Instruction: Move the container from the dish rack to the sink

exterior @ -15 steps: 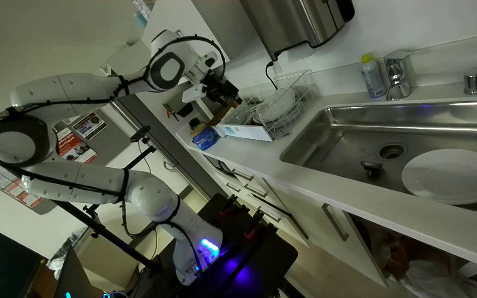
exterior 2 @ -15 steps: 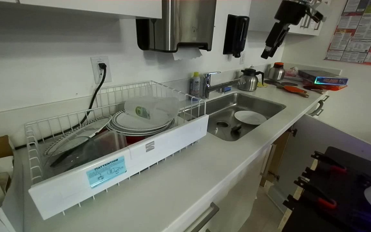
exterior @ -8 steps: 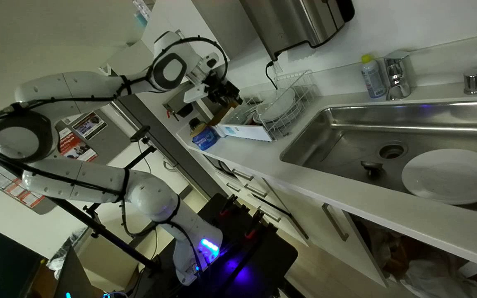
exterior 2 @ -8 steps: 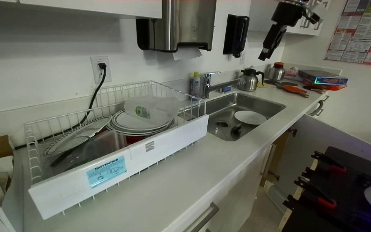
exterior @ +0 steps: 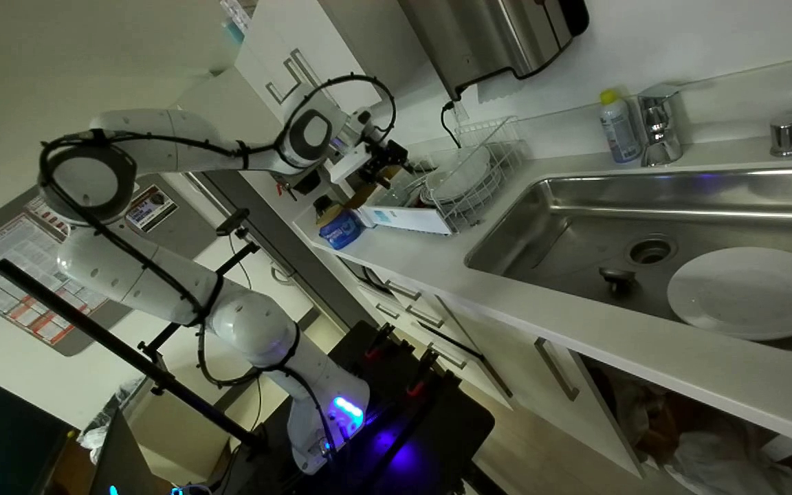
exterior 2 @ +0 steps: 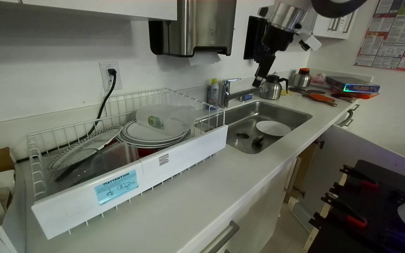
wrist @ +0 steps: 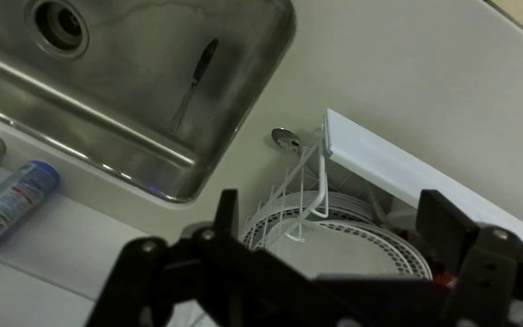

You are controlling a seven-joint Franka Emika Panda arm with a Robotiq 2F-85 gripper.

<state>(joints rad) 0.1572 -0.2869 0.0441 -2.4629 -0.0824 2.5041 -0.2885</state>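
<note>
The container, translucent with a green label point(exterior 2: 165, 119), lies on its side on a stack of plates in the dish rack. The dish rack, white wire with a pale front panel point(exterior 2: 192, 149), also shows in an exterior view point(exterior: 410, 218) and in the wrist view point(wrist: 407, 168). The steel sink point(exterior 2: 236, 142) is beside it and shows in the wrist view point(wrist: 130, 81). My gripper point(wrist: 334, 218) is open and empty, its fingers apart, high above the plates. In an exterior view the gripper point(exterior 2: 257, 82) hangs in the air, apart from the container.
A white plate point(exterior: 750, 292) lies in the sink. A tap point(exterior 2: 227, 92) and a spray bottle point(exterior 2: 213, 92) stand behind it. A spoon point(wrist: 285, 139) lies beside the rack. A clear bin point(exterior 2: 114, 158) is in the rack. A paper towel dispenser point(exterior 2: 206, 28) hangs above.
The arm has swung over and the gripper has moved lower, toward the dish rack side. The gripper has come left and down in an exterior view. The container and plates have not moved.
</note>
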